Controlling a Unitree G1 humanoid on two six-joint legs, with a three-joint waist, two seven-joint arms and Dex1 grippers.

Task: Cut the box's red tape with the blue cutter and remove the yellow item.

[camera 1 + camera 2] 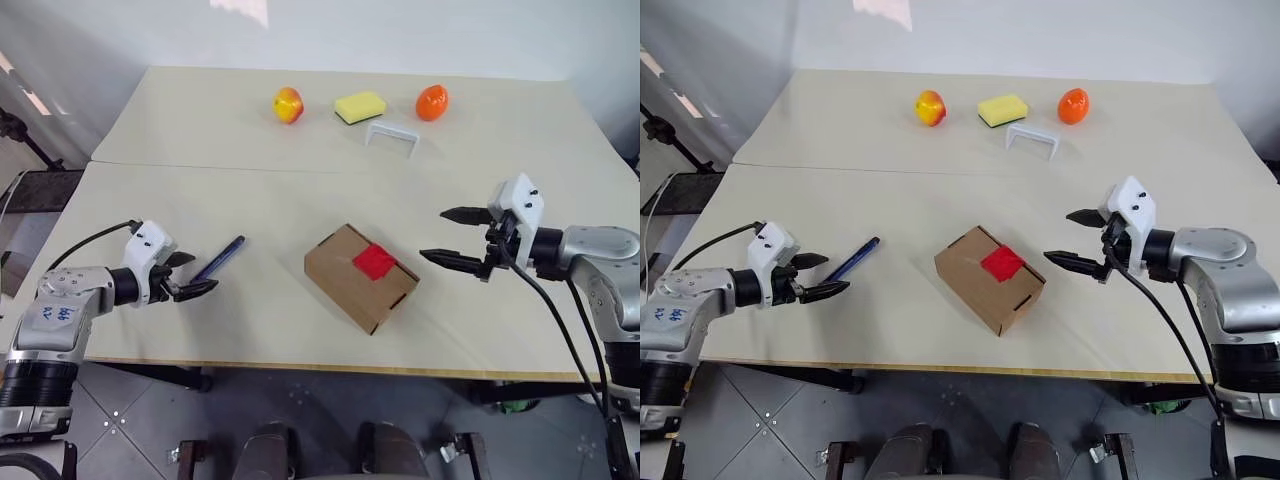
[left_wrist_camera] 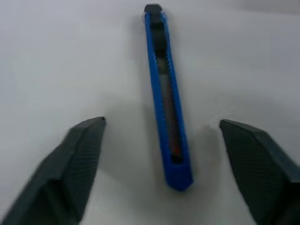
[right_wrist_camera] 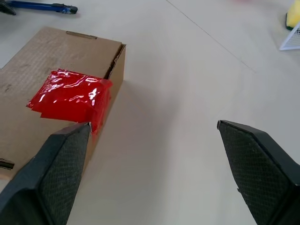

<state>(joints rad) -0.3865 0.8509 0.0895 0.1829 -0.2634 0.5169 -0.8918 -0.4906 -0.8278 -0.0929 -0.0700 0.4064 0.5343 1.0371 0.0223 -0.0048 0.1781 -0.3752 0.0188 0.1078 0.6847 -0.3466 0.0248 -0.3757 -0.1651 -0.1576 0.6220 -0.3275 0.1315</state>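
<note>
Centrally in the left eye view, the box (image 1: 361,277) rests on the worktop (image 1: 250,330), red tape (image 1: 375,262) intact; the blue cutter (image 1: 219,259) lies left of it. Left wrist view: left gripper (image 2: 161,140) fingers released, straddling the cutter. Right wrist view: right gripper (image 3: 152,140) fingers released beside the box.

Readable text: almost none. Blue handwritten marks on the left arm's grey forearm housing (image 1: 58,316), approx. two short lines, chars not legible; same marks seen in the right eye view, also not legible. The box (image 1: 362,277): plain brown cardboard, no print, no label. Red tape (image 3: 70,97) on its lid: glossy, blank. The blue cutter (image 2: 167,96): no brand or no. readable on body or slider. Sponge, fruit and white bracket at the table's far side: no markings that can be made out.
</note>
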